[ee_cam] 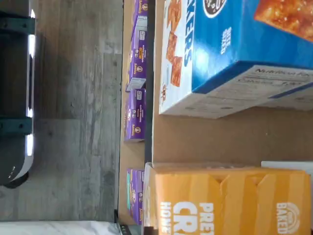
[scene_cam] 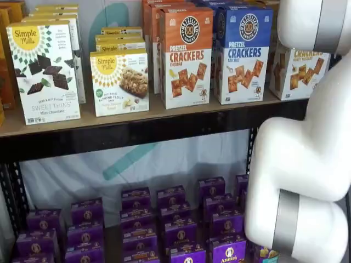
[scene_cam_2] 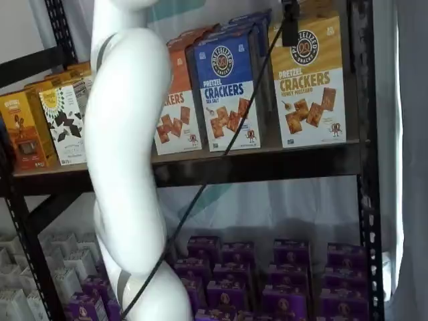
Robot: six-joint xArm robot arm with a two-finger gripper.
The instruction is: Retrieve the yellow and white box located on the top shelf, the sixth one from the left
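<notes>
Gripper (scene_cam_2: pixel 290 23) grip unclear, only a black tip showing above yellow and white box (scene_cam_2: pixel 309 83), white arm (scene_cam_2: pixel 127 160) upright

Yellow and white box (scene_cam_2: pixel 309 83) on the top shelf (scene_cam_2: pixel 267 164), right of blue carton (scene_cam_2: pixel 231 93).

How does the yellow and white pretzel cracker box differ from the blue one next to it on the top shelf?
The yellow and white box has a yellow upper part; the blue and white box has a blue one. The yellow one reads Honey Mustard, the blue one Sea Salt. The yellow one stands at the row's end by the rack upright. Both are upright pretzel cracker cartons with a round black logo.
</notes>
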